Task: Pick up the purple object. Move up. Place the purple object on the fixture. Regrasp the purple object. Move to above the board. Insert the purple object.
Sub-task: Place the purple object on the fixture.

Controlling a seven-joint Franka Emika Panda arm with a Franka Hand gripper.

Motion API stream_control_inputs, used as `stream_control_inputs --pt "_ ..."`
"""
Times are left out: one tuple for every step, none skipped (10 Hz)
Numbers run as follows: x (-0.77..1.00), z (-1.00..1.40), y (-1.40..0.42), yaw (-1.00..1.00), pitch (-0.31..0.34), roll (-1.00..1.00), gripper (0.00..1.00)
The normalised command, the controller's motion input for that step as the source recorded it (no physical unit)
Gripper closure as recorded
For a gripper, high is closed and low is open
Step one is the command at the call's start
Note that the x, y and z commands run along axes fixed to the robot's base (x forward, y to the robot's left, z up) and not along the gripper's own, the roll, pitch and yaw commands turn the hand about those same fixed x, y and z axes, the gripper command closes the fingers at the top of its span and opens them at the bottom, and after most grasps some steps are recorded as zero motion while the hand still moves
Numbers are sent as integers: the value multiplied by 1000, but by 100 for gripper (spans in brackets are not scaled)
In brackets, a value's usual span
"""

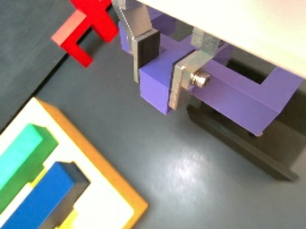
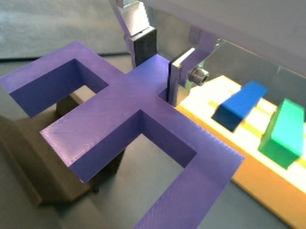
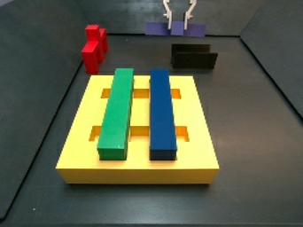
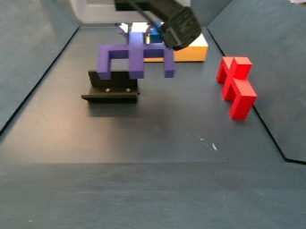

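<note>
The purple object [image 4: 135, 59] is an E-shaped block held in the air with its prongs pointing sideways. It hangs just above the black fixture [image 4: 111, 89]; I cannot tell if they touch. My gripper [image 1: 162, 85] is shut on the short stub opposite the middle prong, one finger on each side, which also shows in a wrist view [image 2: 162, 76]. In a side view the gripper [image 3: 179, 16] holds the purple object [image 3: 175, 29] behind and above the fixture [image 3: 193, 57]. The fixture shows as a dark shape under the block in both wrist views [image 1: 245, 139] [image 2: 36, 174].
The yellow board [image 3: 83, 120] carries a green bar [image 3: 116, 113] and a blue bar [image 3: 162, 113] and lies in front of the fixture. A red stepped block [image 3: 92, 46] stands left of the fixture; it also shows in the side view [image 4: 237, 85]. Dark walls ring the floor.
</note>
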Motion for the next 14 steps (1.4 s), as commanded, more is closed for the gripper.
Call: stream_control_inputs --pt "617 0 154 0 40 -754 100" --pt "629 0 154 0 20 -749 100" --pt "629 0 157 0 9 -749 100" --pt "637 0 120 0 0 -714 100" --pt "586 0 0 0 100 -220 100" --pt "594 -160 0 0 29 0 100" --pt "669 -269 0 0 91 94 100" --pt "780 -89 0 0 174 97 100" --pt "743 -63 0 0 89 0 100" --pt "543 -203 0 0 0 -29 100" --pt "269 -306 34 -14 -46 -214 100" --pt "126 -306 100 -51 -71 -257 100" --pt "0 -309 111 -66 -54 -163 100" --pt "0 -214 97 -43 -40 -209 100"
